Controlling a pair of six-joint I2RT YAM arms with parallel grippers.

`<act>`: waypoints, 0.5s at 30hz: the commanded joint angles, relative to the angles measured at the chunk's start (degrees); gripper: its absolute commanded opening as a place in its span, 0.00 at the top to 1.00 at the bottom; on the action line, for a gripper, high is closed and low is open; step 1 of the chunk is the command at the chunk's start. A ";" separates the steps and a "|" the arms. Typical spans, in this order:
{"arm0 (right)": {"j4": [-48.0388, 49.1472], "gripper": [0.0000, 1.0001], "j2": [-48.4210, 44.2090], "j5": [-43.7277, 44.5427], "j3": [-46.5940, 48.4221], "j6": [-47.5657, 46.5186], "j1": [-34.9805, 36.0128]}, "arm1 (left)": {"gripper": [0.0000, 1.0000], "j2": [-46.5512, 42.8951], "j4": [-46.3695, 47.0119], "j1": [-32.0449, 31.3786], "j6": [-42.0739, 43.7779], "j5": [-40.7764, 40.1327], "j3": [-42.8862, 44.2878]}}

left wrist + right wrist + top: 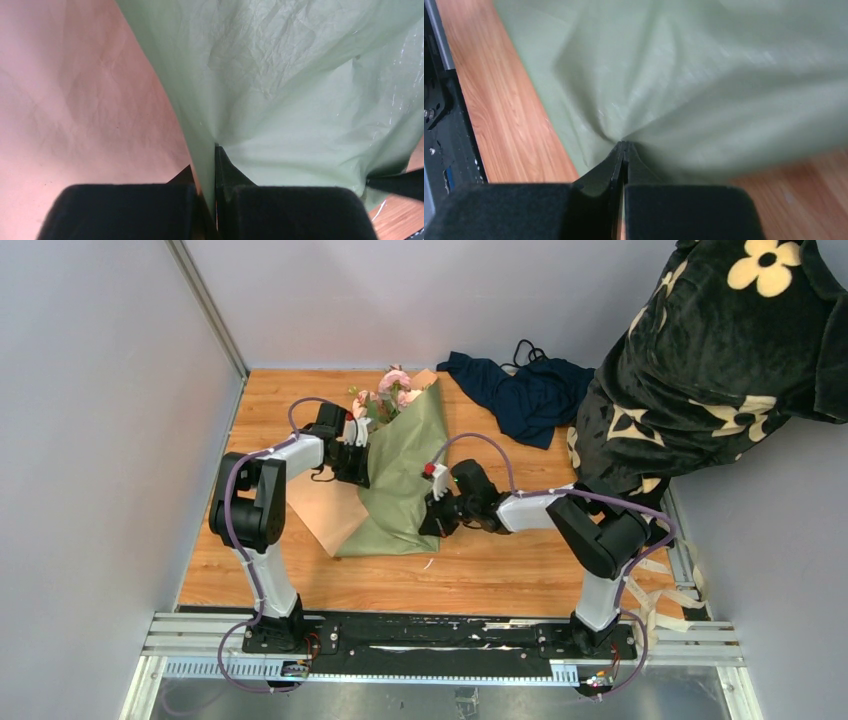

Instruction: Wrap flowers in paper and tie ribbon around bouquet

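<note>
The wrapping is under way but not finished. The flowers [392,390] lie in the paper [405,475] at the far middle of the desk [480,570], with their pink heads poking out of the far end. The sage-green face is folded over the stems, while a tan flap of the same sheet lies spread flat on the left (so the cone is not closed). The left gripper [215,150] has its jaws pinched tight on a green fold at the sheet's left side. The right gripper [624,146] has its jaws clamped the same way on the green edge at the right. As I judge it, what is left is to fold the loose flap in and then tie the ribbon, which lies at the right near corner of the desk.
</note>
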 commanded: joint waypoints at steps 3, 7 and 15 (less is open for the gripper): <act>14.47 1.00 0.85 -4.07 -13.67 14.52 -9.21 | 1.00 -0.28 1.13 0.22 2.69 -7.05 -1.21; 15.74 1.00 -0.54 -2.83 -19.65 18.05 -14.78 | 1.00 -0.52 1.60 0.22 3.03 -6.72 -1.44; 4.18 1.00 -6.68 -11.89 -9.01 8.80 -16.35 | 1.00 -1.15 1.79 0.13 3.33 -5.59 -2.59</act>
